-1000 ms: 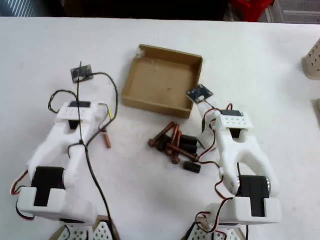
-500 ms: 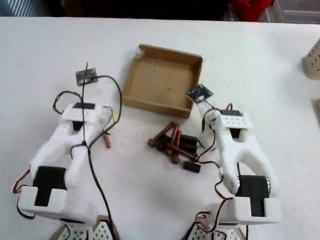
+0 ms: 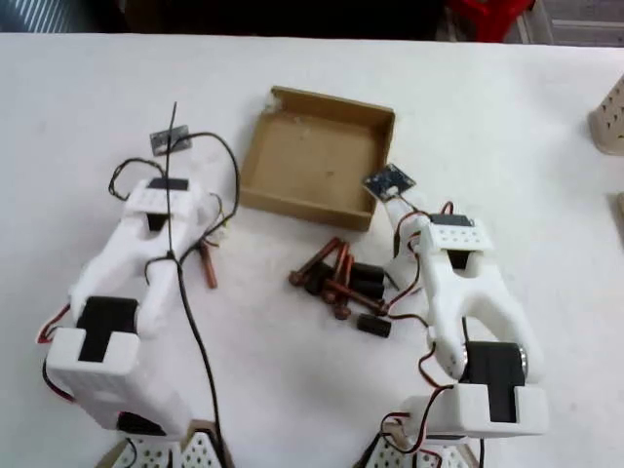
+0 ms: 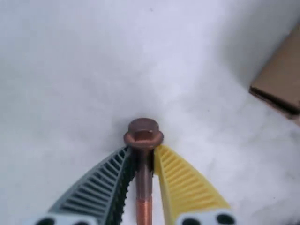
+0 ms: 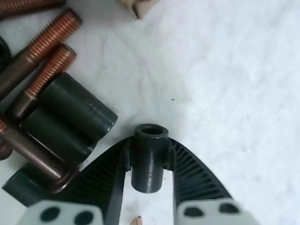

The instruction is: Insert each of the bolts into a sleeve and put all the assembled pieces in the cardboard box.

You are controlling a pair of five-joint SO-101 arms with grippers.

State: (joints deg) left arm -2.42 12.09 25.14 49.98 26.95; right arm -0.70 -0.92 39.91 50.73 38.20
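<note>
My left gripper [image 4: 144, 157] is shut on a copper bolt [image 4: 143, 140], whose hex head sticks out past the grey and yellow fingertips over the white table. In the high view this bolt [image 3: 207, 265] shows beside the left arm. My right gripper [image 5: 149, 159] is shut on a black sleeve [image 5: 150, 157], held upright with its bore facing outward. A pile of copper bolts [image 3: 331, 268] and black sleeves [image 3: 369, 281] lies between the arms. The cardboard box [image 3: 317, 156] stands open behind the pile with nothing in it.
One more black sleeve [image 3: 373, 326] lies at the near side of the pile. Black cables [image 3: 180, 292] trail over the left arm. A pale pegged object [image 3: 609, 117] stands at the right table edge. A corner of the box [image 4: 279, 84] shows in the left wrist view.
The left arm has shifted away from the table's front edge and slightly right, carrying its bolt. The right arm has kept still.
</note>
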